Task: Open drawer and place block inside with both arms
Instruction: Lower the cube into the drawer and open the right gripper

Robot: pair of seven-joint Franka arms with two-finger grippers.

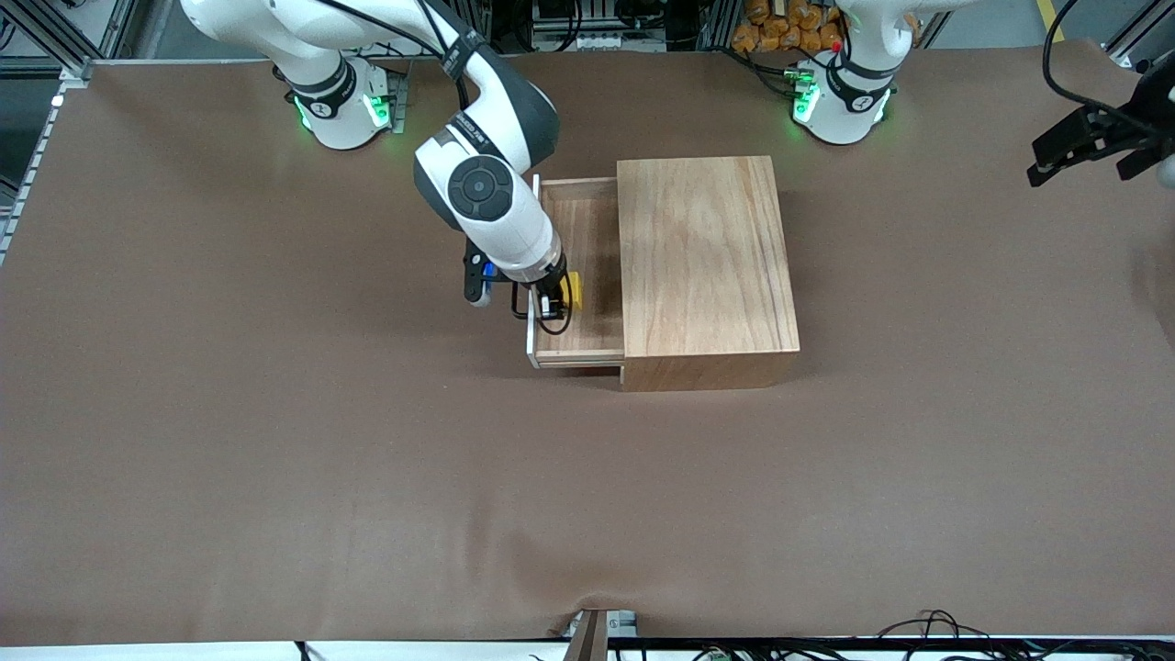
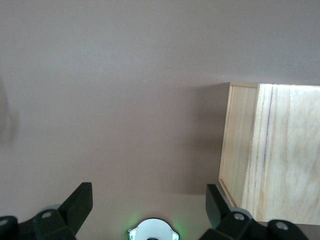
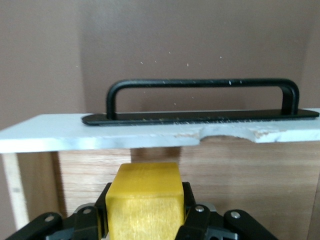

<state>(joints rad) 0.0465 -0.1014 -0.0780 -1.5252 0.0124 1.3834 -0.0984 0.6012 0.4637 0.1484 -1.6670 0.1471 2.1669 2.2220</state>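
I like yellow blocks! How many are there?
1. The block is held in the right gripper over the open drawer. More could hide inside the wooden box.

table cover (image 1: 275, 441): brown sheet over the whole worktop, you'll see a small pucker at the edge nearest the front camera, mid-width.
frame rails (image 1: 55, 41): aluminium extrusion along the table edge at the right arm's end, plus more past the bases.
orange items (image 1: 780, 28): cluster of orange pieces off the table, near the left arm's base; can't tell you what they are.
cables (image 1: 927, 633): black loops lying off the table edge nearest the front camera, toward the left arm's end.
bracket (image 1: 592, 633): metal piece at that same edge, right by the pucker.
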